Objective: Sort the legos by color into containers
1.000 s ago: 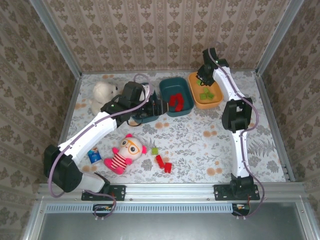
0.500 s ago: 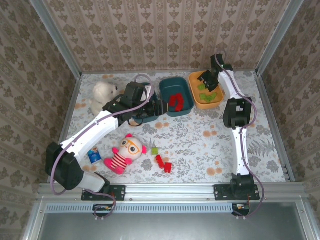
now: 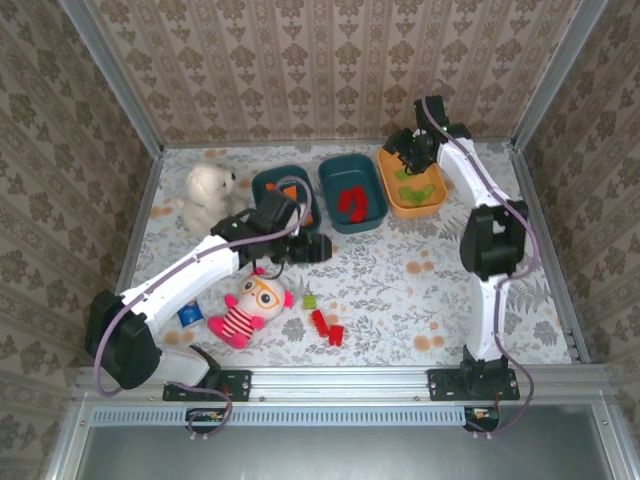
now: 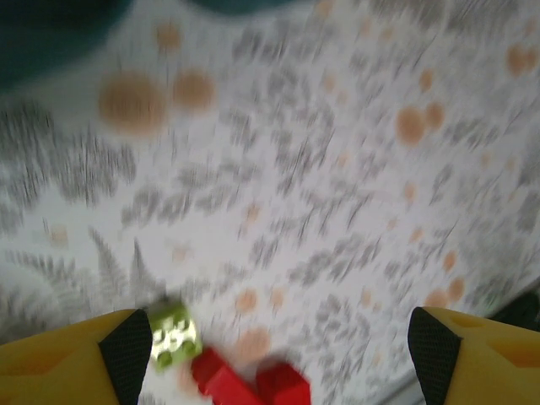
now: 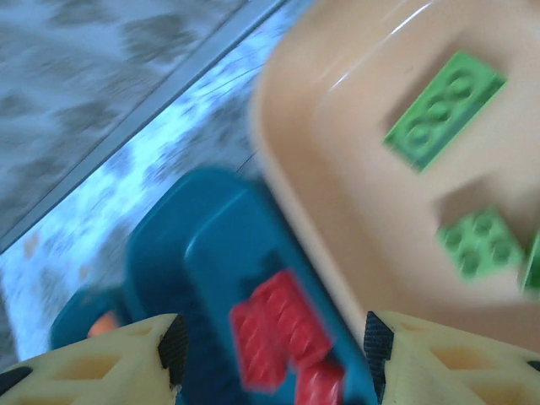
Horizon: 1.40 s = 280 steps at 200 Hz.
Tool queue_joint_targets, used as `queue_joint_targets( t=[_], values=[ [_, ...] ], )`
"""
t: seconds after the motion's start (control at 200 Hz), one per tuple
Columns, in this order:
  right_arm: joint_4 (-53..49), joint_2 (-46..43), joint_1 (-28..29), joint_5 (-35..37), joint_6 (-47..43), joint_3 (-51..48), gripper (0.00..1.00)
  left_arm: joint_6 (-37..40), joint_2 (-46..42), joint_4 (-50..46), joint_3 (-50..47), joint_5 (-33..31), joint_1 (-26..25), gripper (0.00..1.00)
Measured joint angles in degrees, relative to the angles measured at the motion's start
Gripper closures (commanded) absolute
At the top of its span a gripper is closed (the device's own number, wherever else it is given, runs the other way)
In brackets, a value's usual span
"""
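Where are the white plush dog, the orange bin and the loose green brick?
white plush dog point(image 3: 212, 182), top view, its head.
orange bin point(image 3: 418, 204), top view, bare floor near its front wall.
loose green brick point(image 4: 173, 336), left wrist view, its studded top.
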Motion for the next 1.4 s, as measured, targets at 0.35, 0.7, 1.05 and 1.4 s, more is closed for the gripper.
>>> queue_joint_targets(
  t=[0.35,0.7,1.05,1.4],
  values=[
    [15.5,-45.0,17.1,-6.6,-5.2,-53.2,0.4,-16.1,-2.3,-2.1,-13.0,0.0,-7.9,0.2],
    [11.0,-69.9,21.0,-17.9,-5.1,-74.0,0.38,-31.6,2.6,4.1,-17.0,-0.3,-13.3,0.26],
    [10.5,-70.6,21.1,-19.5,-4.6,-74.5,0.38,-37.2,9.6,6.8,-15.9,-3.0,-15.2,0.4],
    [10.5,-69.9,21.2,-22.2,-4.7,-74.6,0.38,-37.8,11.7,6.9,-12.7,-5.2,-15.9,0.71]
  ],
)
